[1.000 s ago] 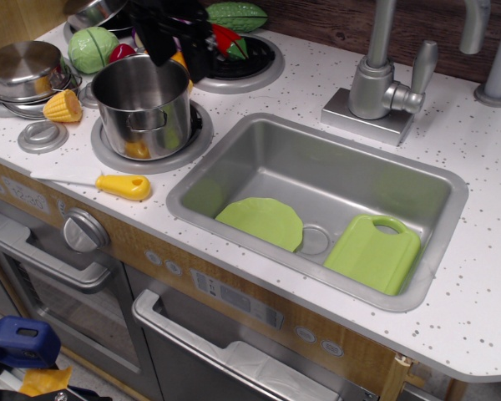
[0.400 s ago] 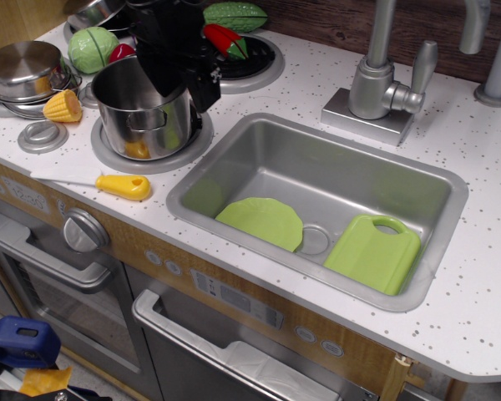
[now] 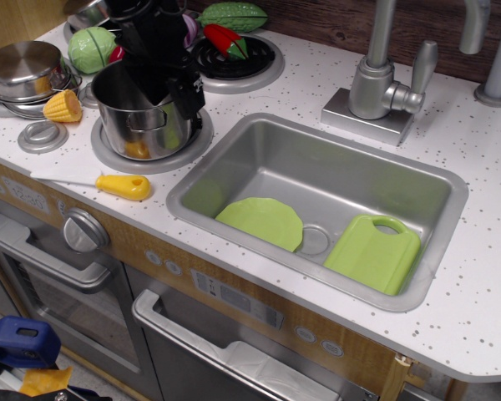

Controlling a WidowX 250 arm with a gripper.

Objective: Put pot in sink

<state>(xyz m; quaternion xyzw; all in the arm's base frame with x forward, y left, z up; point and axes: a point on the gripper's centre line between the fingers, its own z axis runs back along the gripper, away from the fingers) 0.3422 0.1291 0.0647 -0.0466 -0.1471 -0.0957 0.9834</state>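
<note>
The pot (image 3: 138, 125), tall and shiny steel, stands upright on the front grey burner (image 3: 107, 152), left of the sink (image 3: 334, 177). My black gripper (image 3: 174, 90) has come down over the pot's right rim. One finger reaches inside the pot and the other finger (image 3: 193, 98) sits outside its right wall, so the jaws look apart. The sink is a grey basin holding a green plate (image 3: 261, 221) and a green cutting board (image 3: 371, 252) beside the round drain (image 3: 315, 241).
A shorter lidded steel pot (image 3: 22, 71) and toy corn (image 3: 63, 106) sit at the left. A yellow-handled tool (image 3: 123, 186) lies in front of the pot. Toy vegetables (image 3: 93, 48) lie behind it. The faucet (image 3: 376, 83) stands behind the sink.
My gripper has moved down and slightly left, from above the back burner to straddling the pot's right rim. The pot has not moved.
</note>
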